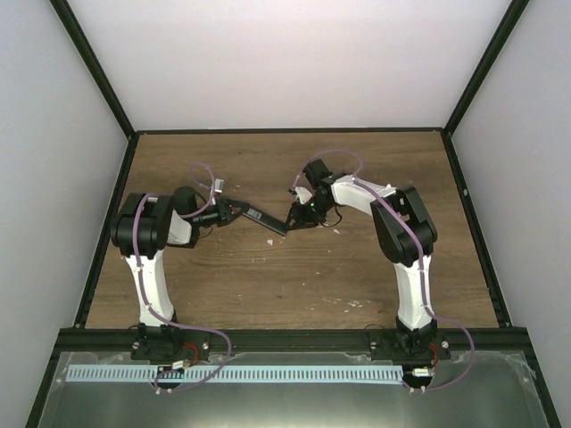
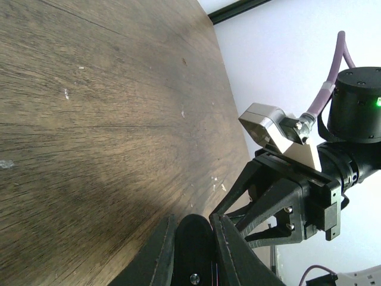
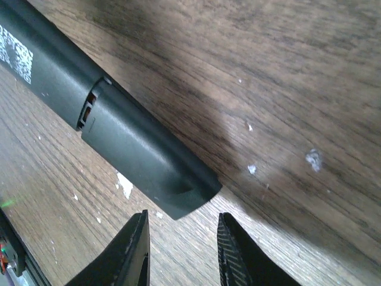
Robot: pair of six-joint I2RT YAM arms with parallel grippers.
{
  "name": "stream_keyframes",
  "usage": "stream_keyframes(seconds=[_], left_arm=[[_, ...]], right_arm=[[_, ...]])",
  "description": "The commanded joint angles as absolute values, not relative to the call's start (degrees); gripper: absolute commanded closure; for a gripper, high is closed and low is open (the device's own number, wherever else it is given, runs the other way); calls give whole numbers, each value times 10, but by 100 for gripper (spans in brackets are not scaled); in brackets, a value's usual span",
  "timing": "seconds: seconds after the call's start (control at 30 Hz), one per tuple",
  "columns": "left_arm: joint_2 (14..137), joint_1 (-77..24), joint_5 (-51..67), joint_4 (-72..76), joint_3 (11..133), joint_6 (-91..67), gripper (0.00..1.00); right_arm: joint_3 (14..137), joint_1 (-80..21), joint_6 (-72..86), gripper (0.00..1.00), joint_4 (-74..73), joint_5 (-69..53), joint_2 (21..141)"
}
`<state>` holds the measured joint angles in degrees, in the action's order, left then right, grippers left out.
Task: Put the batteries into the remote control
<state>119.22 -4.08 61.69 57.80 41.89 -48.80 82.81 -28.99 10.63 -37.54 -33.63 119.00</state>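
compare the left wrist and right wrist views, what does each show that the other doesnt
Only left wrist: the left gripper shut on the remote at one end, the other arm's silver camera, and a white wall.
Only right wrist: the remote along its length, with a white label and the cover, and the right gripper open just past its tip.
Both: the remote, the wooden table and pale specks.
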Motion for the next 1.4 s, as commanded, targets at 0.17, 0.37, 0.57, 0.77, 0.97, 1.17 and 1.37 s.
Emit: stream_keyframes(seconds=[0.17,0.37,0.57,0.77,0.97,1.17,1.37], left_arm=[[1212,-43,610,602,413,-472,100],[1215,-43,611,606,411,-474,100],[1216,-43,613,608,412,-474,100],[1216,-44,612,619,407,-478,100],[1217,-49,612,624,407,-483,100],[1217,-55,612,621,410,-482,100],[1212,-61,610,617,407,-477,100]], right_arm=[[870,-287,116,78,-377,-360,1217],[876,-287,119,80,-379,-365,1232],[876,-287,127,84,-372,-369,1239],[872,-288,139,85,-369,-368,1244],[880,-288,151,85,-369,-369,1250],[890,-288,160,86,-375,-367,1258],[902,-288,167,85,-379,-368,1267]])
